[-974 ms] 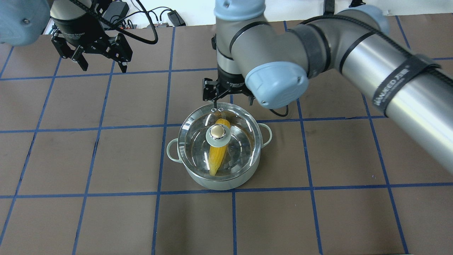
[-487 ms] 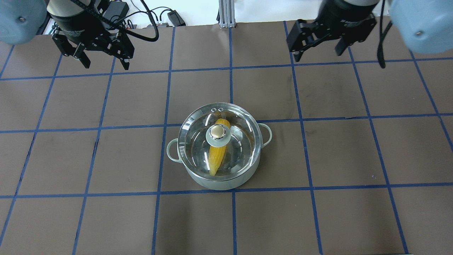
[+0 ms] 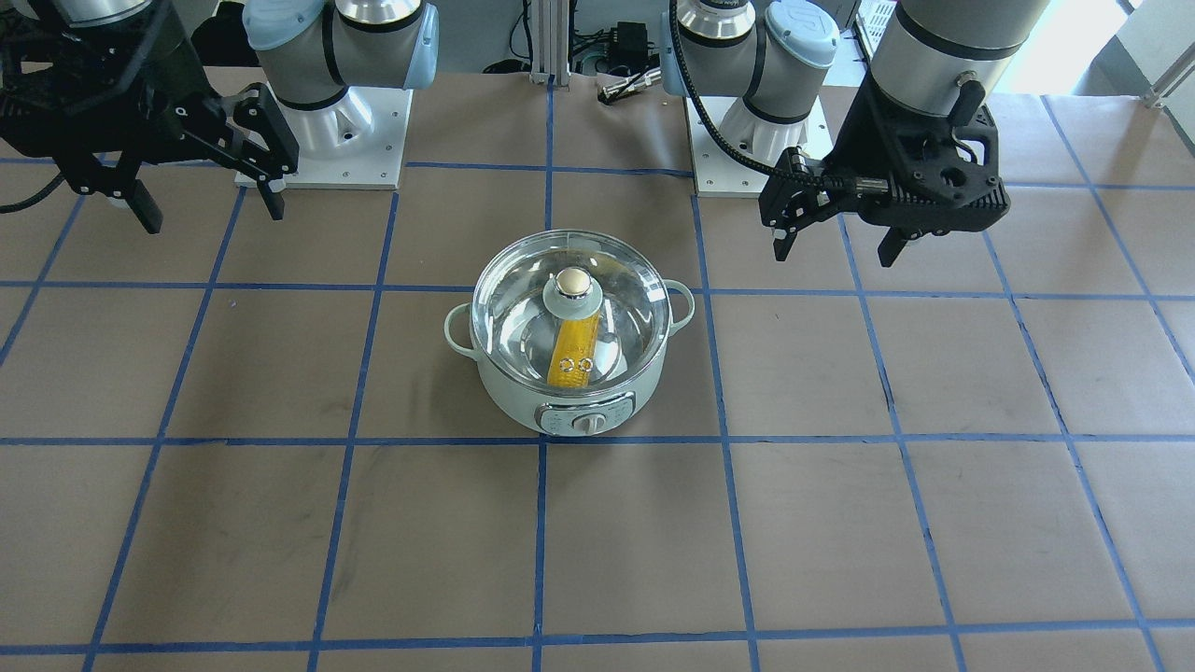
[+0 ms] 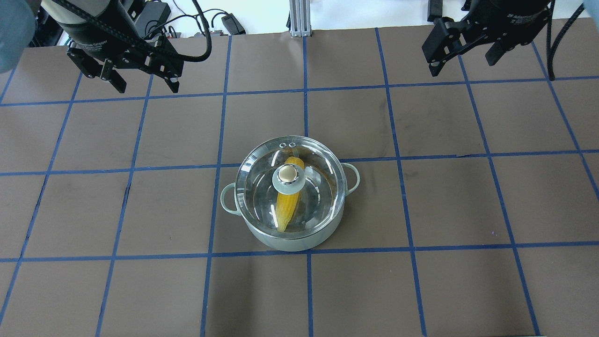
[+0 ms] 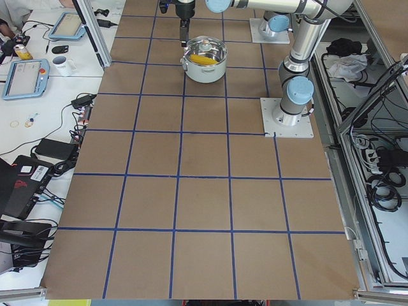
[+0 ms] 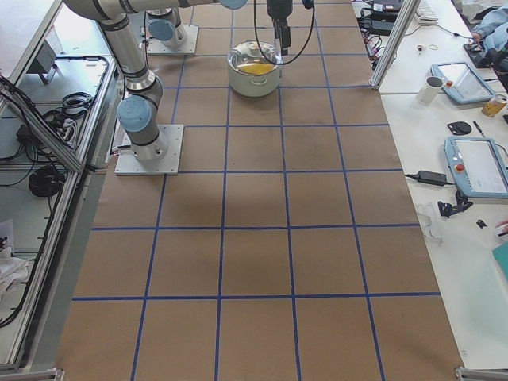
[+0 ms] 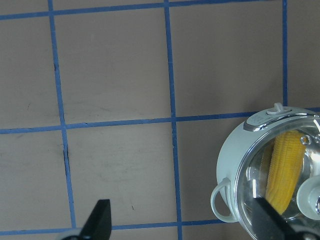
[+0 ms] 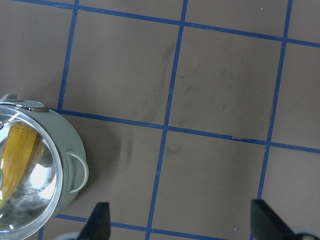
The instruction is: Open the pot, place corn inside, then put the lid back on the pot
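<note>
Both pincers stand with fingers spread and nothing between them: the left pincer (image 4: pixel 146 85) hangs over the far-left part of the table (image 4: pixel 140 290), the right pincer (image 4: pixel 462 60) over the far-right part, each well apart from the pot (image 4: pixel 281 241). The pot sits near the middle of the table with the lid (image 4: pixel 262 187) resting on its rim. The corn (image 4: pixel 286 206) lies inside under the glass, running from beneath the knob (image 4: pixel 287 176) toward the robot's side of the rim. By the look of it the task is finished, so the risks come from anything done now. The main one is a needless reach back in. A spread finger coming down off-centre would strike the knob or the dome, and smooth glass on a steel rim would likely slide or tip rather than resist. A low sweep of either arm across the middle could catch a side handle (image 4: pixel 352 177) and shove the pot along the table, jolting the lid loose. The second doubt is the seating itself. The lid looks concentric with the rim from above, but no view is close enough to show whether it sits flush all round. The ear spans much of the pot, so an end riding up the wall could prop the glass slightly — a small knock would then unseat it.
</note>
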`<action>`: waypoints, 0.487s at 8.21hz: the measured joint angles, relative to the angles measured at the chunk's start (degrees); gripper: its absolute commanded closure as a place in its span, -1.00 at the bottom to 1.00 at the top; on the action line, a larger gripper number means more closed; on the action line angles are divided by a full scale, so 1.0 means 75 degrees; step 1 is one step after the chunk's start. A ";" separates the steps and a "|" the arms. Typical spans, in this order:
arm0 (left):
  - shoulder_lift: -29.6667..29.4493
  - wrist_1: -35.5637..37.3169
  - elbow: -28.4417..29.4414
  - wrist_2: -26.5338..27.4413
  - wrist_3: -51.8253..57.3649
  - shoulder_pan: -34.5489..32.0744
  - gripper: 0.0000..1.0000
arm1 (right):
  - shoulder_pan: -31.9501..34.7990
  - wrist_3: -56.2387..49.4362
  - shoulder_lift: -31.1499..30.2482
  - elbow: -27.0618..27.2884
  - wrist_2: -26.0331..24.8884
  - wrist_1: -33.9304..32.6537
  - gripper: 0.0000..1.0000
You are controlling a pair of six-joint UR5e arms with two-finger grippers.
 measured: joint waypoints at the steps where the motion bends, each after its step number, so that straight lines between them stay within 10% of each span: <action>1: 0.0047 0.0029 -0.0101 -0.0007 0.0008 -0.0003 -1.00 | 0.0002 0.0017 -0.0009 0.0015 -0.0040 0.0015 -1.00; 4: 0.0074 0.0042 -0.0231 0.0031 0.0006 -0.0006 -1.00 | 0.0076 0.0363 0.0012 -0.0050 -0.0089 0.0001 -1.00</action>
